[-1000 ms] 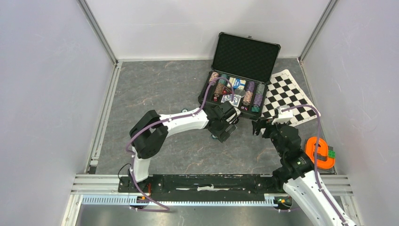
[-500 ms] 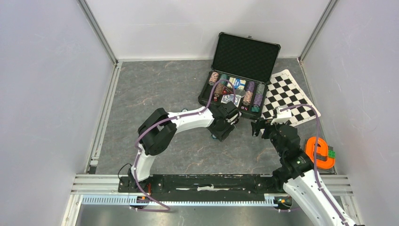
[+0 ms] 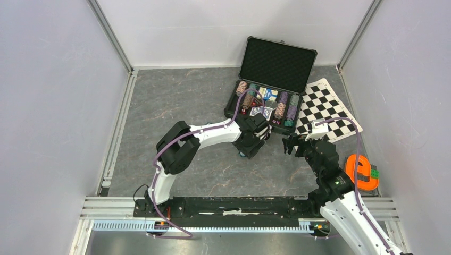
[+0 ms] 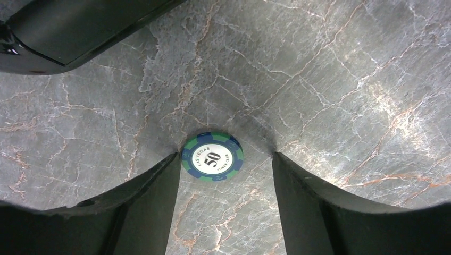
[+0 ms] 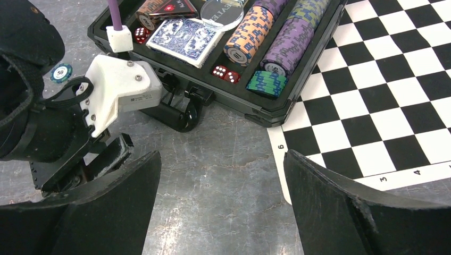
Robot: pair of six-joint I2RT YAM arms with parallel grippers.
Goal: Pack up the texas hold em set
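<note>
1. The right end effector [image 5: 220, 156] hovers above the grey marbled desk [image 3: 186, 101]. Its jaws are wide apart with nothing between them. An orange ring-shaped object [image 3: 359, 172] lies on the desk to the right of this arm.
2. The left end effector [image 4: 223, 159] points down at the desk, just in front of the case. Its jaws are open and straddle a green-and-blue poker chip [image 4: 213, 156] marked 50, which lies flat on the desk. One finger sits at the chip's edge; the other stands clear of it.
3. The black hard case [image 5: 239, 103] stands open beyond both end effectors. Its tray holds rows of striped chips [image 5: 250, 34], a blue card deck [image 5: 183, 40] and red dice [image 5: 226, 73].
4. The checkered mat [image 3: 327, 109] lies against the case's right end.
5. The foam-lined lid [image 3: 276, 64] stands raised at the far side.
</note>
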